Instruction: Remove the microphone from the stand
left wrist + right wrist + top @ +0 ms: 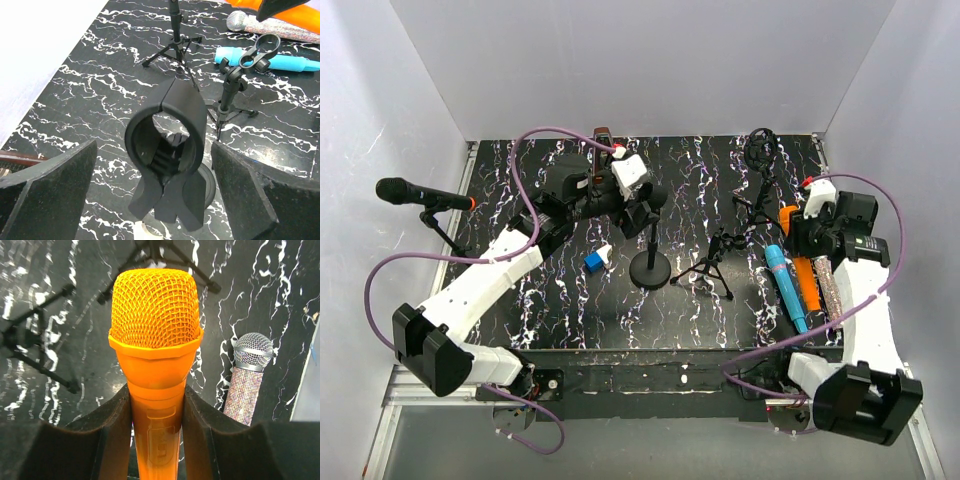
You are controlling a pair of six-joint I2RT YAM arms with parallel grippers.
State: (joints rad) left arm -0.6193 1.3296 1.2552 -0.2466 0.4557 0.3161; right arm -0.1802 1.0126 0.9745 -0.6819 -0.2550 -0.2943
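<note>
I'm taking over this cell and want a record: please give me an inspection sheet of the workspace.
Surface: black, white-veined tabletop.
Job's things: orange microphone in the right jaws; round-base stand, its clip empty.
Clutter: blue microphone, glitter microphone, tripod stand, ring-clip stand, blue-white block, black microphone at the left edge.
Grippers: left gripper open astride the clip; right gripper shut on the orange microphone.
Cables: purple cables loop over both arms.
Surroundings: white walls; red-brown object at the back of the table.

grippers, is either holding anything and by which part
The right gripper clamps the orange mesh-headed microphone by its handle, below the head. The left gripper holds nothing.
</note>
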